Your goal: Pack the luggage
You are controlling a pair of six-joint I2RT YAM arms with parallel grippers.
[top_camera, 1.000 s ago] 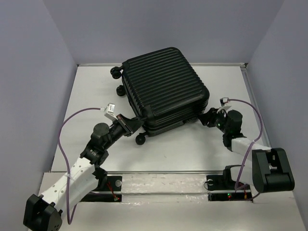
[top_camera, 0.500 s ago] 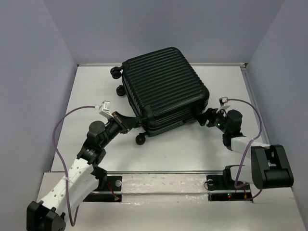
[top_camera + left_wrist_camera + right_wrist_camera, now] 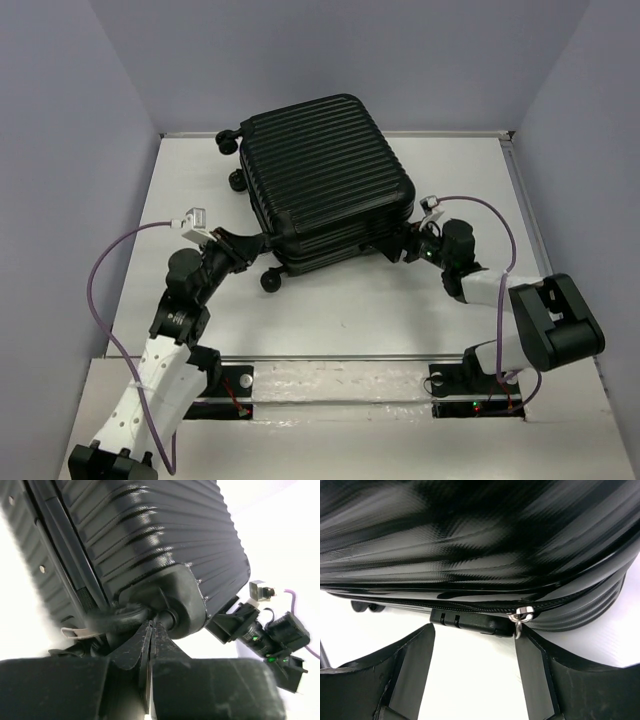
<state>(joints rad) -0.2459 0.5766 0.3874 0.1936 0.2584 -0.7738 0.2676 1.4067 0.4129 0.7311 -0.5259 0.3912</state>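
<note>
Setting: we see a pale grey desk [image 3: 400, 300] boxed in by lavender walls [image 3: 60, 150] on three sides.
Suitcase: we record the black ribbed hard-shell suitcase [image 3: 320, 175] lying flat and closed at the middle of the desk, turned slightly askew, its wheels [image 3: 270, 281] along its left side.
Zip: in the right wrist view we note the zip line [image 3: 470, 606] running along the seam, with a silver zip pull [image 3: 520, 616] hanging at the near edge beside a black lock block [image 3: 472, 621].
Left tool: we find the left tool [image 3: 243, 243] at the suitcase's near left corner, by the wheel; the left wrist view shows its fingers [image 3: 145, 645] pressed together with no gap, just below a wheel housing [image 3: 177, 602]. Nothing is pinched between them.
Right tool: we find the right tool [image 3: 406, 243] at the near right edge of the suitcase; its fingers [image 3: 405, 665] stand wide apart and hold nothing, the seam and zip pull lying just beyond them.
Cables: purple cables [image 3: 110, 265] loop from both wrists.
</note>
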